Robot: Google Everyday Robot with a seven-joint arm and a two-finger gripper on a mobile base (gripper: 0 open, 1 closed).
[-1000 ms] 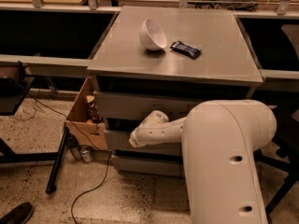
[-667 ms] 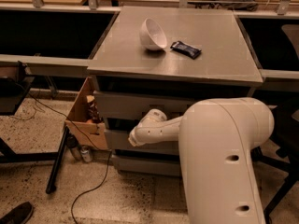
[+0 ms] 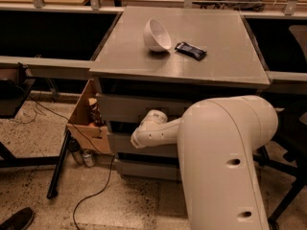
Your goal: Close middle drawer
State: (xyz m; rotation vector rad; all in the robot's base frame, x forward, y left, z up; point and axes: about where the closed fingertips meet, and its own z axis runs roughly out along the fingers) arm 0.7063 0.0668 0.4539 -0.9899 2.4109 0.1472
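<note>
Middle drawer (image 3: 122,145): front looks nearly level with its neighbours; closing seems almost done. Gripper (image 3: 140,137): at its top edge, left of centre; whether open or closed, cannot tell

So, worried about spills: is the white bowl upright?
No: the bowl lies on its side, opening rightward. The end effector is at the drawer fronts below.
</note>
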